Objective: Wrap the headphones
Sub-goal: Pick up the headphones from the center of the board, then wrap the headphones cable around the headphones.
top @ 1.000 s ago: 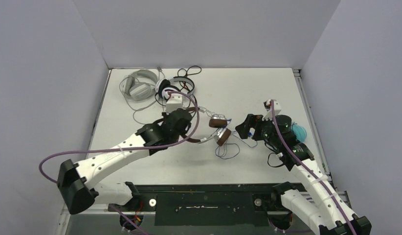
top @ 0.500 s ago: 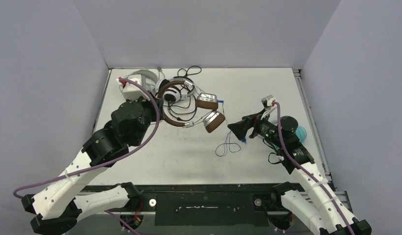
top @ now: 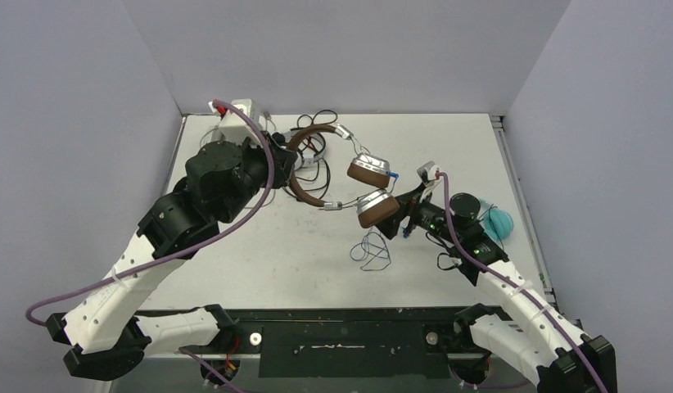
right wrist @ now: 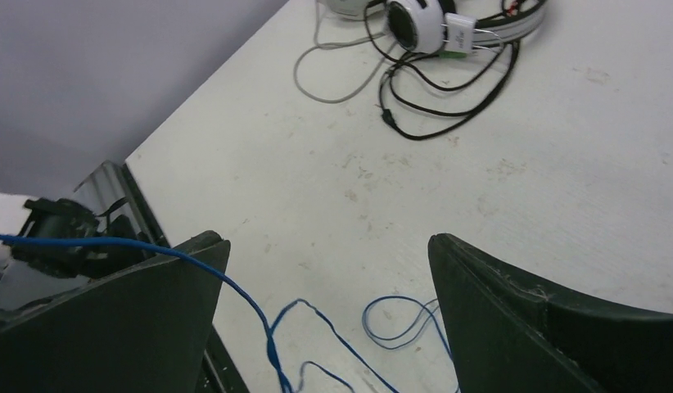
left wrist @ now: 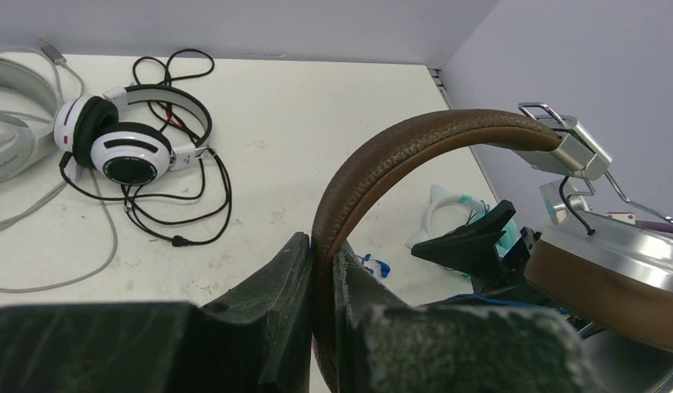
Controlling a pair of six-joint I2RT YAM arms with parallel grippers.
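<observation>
My left gripper [left wrist: 321, 254] is shut on the leather band [left wrist: 399, 147] of the brown headphones [top: 368, 172] and holds them up off the table. Their two cups hang to the right, the lower cup [top: 378, 207] close to my right gripper [top: 405, 219]. The blue cable [top: 372, 250] runs down from the cups into loose loops on the table. My right gripper [right wrist: 329, 246] is open above those loops [right wrist: 268, 327]. One blue strand crosses in front of its left finger [right wrist: 112, 319], and nothing is pinched between the fingers.
The black-and-white headphones [left wrist: 124, 147] lie with their tangled black cable at the back left. A pale grey headset [left wrist: 14, 123] and its grey cable lie beside them. A light teal headset [top: 499, 221] sits at the right edge behind my right arm.
My left arm rose, carrying the brown headphones up off the table. My right gripper moved left, closer to the hanging cups and the blue cable.
</observation>
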